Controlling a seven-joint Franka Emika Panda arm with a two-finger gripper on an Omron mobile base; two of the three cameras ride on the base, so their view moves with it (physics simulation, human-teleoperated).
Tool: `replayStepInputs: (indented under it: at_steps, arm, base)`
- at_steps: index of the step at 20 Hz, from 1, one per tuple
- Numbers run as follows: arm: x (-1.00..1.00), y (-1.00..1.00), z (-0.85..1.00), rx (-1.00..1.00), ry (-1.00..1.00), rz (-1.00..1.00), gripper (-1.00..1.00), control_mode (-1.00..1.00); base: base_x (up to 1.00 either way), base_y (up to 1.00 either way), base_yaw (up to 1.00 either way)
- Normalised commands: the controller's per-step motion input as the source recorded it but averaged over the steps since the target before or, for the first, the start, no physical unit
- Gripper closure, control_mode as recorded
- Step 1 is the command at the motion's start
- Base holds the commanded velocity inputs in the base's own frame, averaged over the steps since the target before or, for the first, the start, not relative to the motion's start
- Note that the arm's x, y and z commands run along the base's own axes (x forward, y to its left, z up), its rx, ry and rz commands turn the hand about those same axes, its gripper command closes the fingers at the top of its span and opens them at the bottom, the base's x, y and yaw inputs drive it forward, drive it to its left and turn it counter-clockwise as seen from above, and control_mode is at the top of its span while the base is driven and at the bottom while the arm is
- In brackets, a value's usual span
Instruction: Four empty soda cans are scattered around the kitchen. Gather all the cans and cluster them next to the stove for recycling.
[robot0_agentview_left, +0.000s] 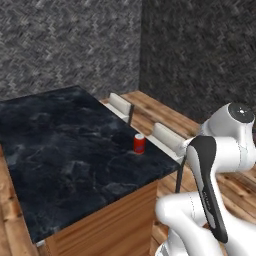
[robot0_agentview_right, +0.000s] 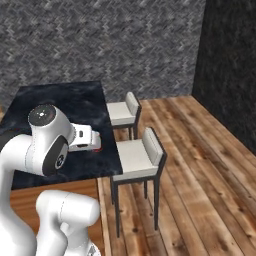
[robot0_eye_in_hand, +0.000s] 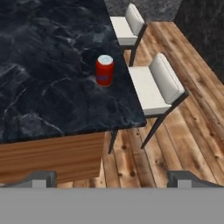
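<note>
One red soda can (robot0_agentview_left: 139, 144) with a silver top stands upright on the black marbled island counter (robot0_agentview_left: 60, 145), close to the edge that faces the chairs. In the hand view the can (robot0_eye_in_hand: 104, 70) sits above and ahead of my gripper (robot0_eye_in_hand: 113, 178), well apart from it. The two dark fingertips (robot0_eye_in_hand: 40, 177) stand wide apart with nothing between them, so the gripper is open. In the right base view my white hand covers most of the can (robot0_agentview_right: 98, 145), leaving only a red sliver showing. The stove is out of view.
Two white-seated chairs (robot0_agentview_right: 139, 156) (robot0_agentview_right: 122, 112) stand along the island's edge beside the can. Wood plank floor (robot0_agentview_right: 200, 165) stretches beyond them to grey herringbone walls. The island has a wooden side panel (robot0_eye_in_hand: 48, 155) below the countertop.
</note>
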Motion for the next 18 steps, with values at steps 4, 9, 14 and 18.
replayStepInputs:
  at_steps: [4, 9, 14, 18]
  arm:
    - [0.00, 0.01, 0.00, 0.00, -0.01, -0.11, -1.00, -1.00]
    - [0.00, 0.09, 0.00, 0.00, -0.03, -0.14, -1.00, -1.00]
    - [0.00, 0.14, 0.00, 0.00, -0.03, -0.02, -1.00, -1.00]
    - [0.00, 0.16, 0.00, 0.00, -0.03, 0.00, -1.00, -1.00]
  base:
    - [0.00, 0.00, -0.11]
    - [0.00, 0.00, 0.00]
    - [0.00, 0.00, 0.00]
    - [0.00, 0.00, 0.00]
